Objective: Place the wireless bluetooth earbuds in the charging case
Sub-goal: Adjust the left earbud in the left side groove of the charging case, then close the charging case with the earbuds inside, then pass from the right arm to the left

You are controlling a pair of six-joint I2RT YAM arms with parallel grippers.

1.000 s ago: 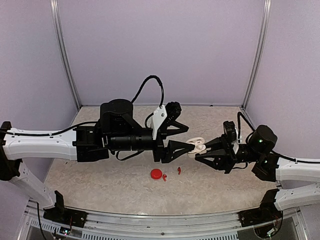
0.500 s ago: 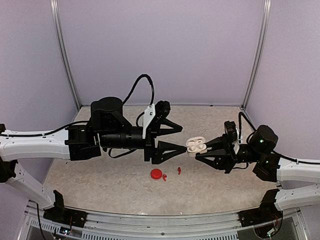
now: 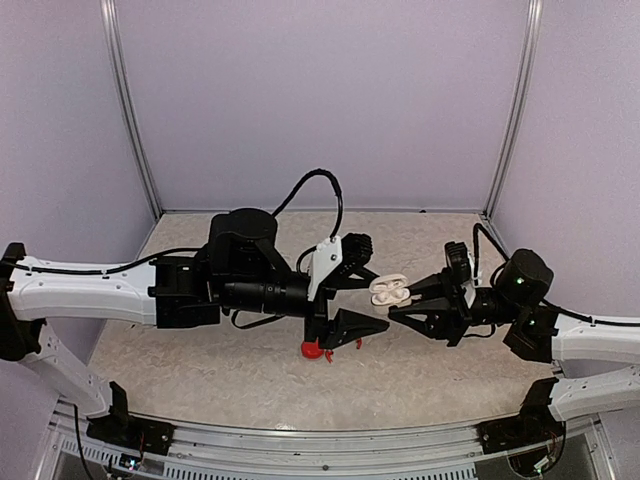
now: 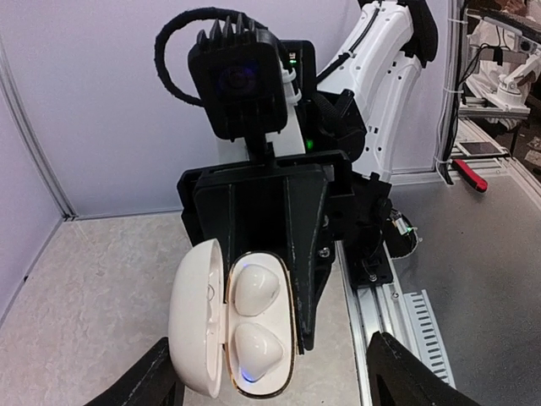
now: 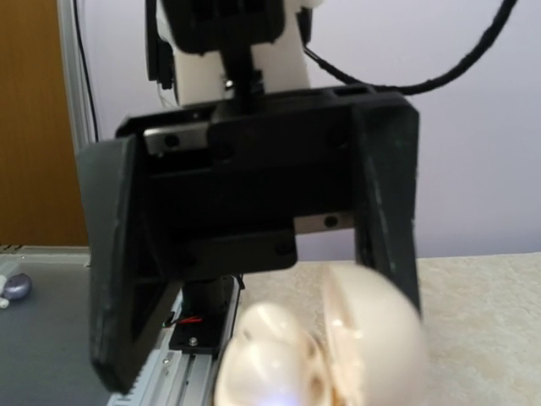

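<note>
Nearest the arm bases is the red case (image 3: 313,348) on the table, tucked just under the left gripper (image 3: 381,304), whose jaws are spread and empty. Right past their tips, the right gripper (image 3: 402,303) is pinching the white case (image 4: 196,321) with its lid open. Both white buds (image 4: 254,288) look seated (there's a little blue glow at the rim). I'd tip the lid shut gently, pushing toward the right jaws so nothing twists loose.

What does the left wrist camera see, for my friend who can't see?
An open white case with two white earbuds seated inside is pinched in the right arm's black fingers, its lid open to the left. The left arm's own fingers stand apart at the bottom corners, holding nothing.
</note>
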